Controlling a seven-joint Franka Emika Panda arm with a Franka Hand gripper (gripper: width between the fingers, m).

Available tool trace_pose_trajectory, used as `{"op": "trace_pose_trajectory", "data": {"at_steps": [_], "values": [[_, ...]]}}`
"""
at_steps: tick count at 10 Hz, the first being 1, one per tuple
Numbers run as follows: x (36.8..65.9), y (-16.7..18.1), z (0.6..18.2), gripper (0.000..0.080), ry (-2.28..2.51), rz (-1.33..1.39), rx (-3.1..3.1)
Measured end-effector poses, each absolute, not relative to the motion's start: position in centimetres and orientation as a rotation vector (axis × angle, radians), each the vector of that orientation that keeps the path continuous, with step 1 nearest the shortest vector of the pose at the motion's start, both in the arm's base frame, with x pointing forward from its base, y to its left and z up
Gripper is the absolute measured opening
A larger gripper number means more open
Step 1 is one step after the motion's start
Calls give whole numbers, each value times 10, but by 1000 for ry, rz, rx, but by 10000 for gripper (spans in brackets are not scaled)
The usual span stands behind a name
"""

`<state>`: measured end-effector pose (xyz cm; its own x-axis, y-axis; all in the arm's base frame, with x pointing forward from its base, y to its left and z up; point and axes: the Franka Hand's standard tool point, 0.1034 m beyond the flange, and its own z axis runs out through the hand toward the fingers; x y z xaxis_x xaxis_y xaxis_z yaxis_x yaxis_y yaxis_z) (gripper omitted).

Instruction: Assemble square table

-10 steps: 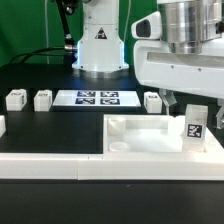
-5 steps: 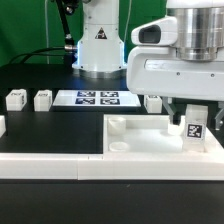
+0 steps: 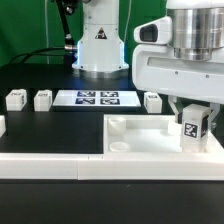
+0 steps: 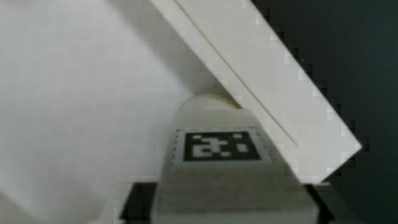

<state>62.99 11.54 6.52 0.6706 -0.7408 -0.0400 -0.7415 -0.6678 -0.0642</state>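
The square table slab (image 3: 140, 143) lies white and rimmed at the exterior view's right. A white leg post (image 3: 194, 127) with a black-and-white tag stands on it near its right corner. My gripper (image 3: 193, 118) hangs straight over that post, and its dark fingers (image 4: 143, 200) press against both sides of it. In the wrist view the tagged leg post (image 4: 222, 150) fills the space between the fingers of the gripper (image 4: 228, 200). Beyond it are the slab's floor (image 4: 71, 100) and raised rim (image 4: 249, 70).
Three loose leg posts (image 3: 15, 99), (image 3: 42, 99), (image 3: 153, 101) lie on the black table behind the slab. The marker board (image 3: 97, 98) lies between them. A long white rail (image 3: 45, 163) runs along the front left. The robot base (image 3: 100, 45) rises at the back.
The fingers have closed in from wide open onto the leg post. The gripper body moved slightly down over the post.
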Motion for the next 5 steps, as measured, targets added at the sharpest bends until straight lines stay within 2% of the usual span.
{"op": "trace_pose_trajectory", "data": {"at_steps": [5], "values": [[629,114,64,288,2051,114,-2174]]}}
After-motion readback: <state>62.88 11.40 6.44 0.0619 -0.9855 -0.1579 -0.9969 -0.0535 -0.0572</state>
